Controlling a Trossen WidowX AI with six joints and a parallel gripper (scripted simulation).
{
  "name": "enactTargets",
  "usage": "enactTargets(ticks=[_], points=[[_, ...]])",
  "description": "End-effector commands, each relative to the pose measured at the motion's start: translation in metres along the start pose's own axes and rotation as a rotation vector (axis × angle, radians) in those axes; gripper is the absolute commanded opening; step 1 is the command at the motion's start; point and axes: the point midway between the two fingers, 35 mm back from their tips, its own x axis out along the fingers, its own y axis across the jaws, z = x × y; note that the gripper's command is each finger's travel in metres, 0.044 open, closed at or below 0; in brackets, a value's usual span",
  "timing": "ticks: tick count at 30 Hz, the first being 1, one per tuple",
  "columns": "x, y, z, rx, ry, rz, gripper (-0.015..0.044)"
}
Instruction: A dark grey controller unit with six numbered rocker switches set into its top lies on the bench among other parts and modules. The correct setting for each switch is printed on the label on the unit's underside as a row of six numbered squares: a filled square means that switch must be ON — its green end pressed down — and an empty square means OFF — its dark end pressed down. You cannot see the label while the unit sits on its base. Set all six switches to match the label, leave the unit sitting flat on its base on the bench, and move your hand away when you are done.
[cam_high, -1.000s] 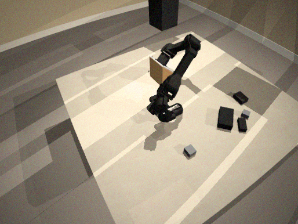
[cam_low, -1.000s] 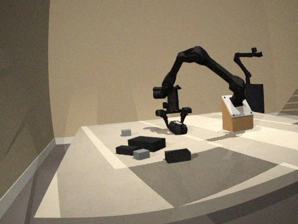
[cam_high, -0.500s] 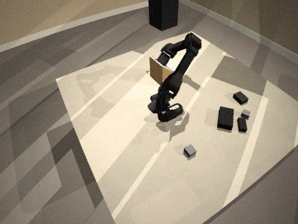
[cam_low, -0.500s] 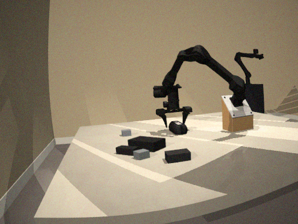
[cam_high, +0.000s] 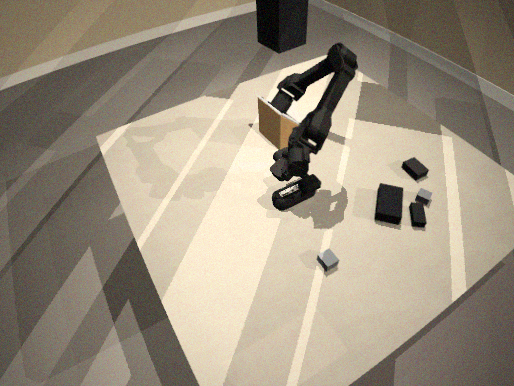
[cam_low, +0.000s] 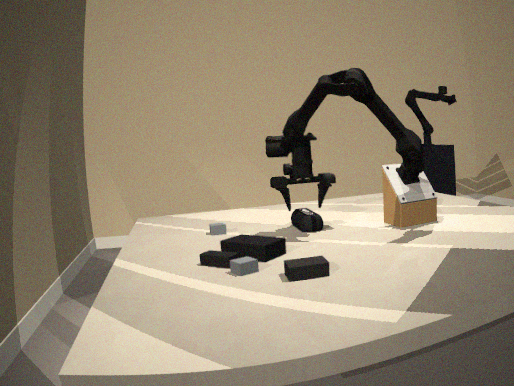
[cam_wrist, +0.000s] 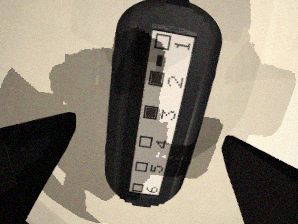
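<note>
The dark controller unit (cam_high: 296, 198) (cam_low: 312, 222) (cam_wrist: 123, 115) lies on the bench with its underside label (cam_high: 290, 189) (cam_wrist: 181, 64) facing up. In the wrist view the label's numbers run 1 at the top to 6 at the bottom. Squares 2 and 3 are filled; squares 1, 4, 5 and 6 are empty. A small dark mark sits between squares 1 and 2. The rocker switches are hidden. My gripper (cam_low: 304, 207) (cam_wrist: 150, 132) is open and empty above the unit, one finger out to each side, touching nothing that I can see.
A large black box (cam_high: 389, 203) (cam_low: 253, 247), two smaller dark blocks (cam_high: 415, 168) (cam_high: 418, 214) and a grey cube (cam_high: 424, 195) are grouped away from the unit. Another grey cube (cam_high: 328, 260) (cam_low: 217, 229) stands apart. The arm's wooden base (cam_low: 418, 212) is near the unit.
</note>
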Motion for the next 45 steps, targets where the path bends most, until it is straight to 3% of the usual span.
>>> enactTargets(ticks=[1, 11, 15, 28, 36, 45], points=[[0.001, -0.002, -0.001, 0.007, 0.005, -0.004, 0.0440], [0.001, -0.002, -0.001, 0.007, 0.005, -0.004, 0.0440], [-0.001, -0.003, -0.001, -0.086, 0.003, 0.022, 0.0335], [-0.021, -0.014, 0.003, -0.918, -0.118, 0.229, 0.0000], [-0.032, -0.022, 0.002, -1.381, -0.268, 0.301, 0.0000], [-0.033, -0.023, 0.002, -1.391, -0.272, 0.302, 0.0000]])
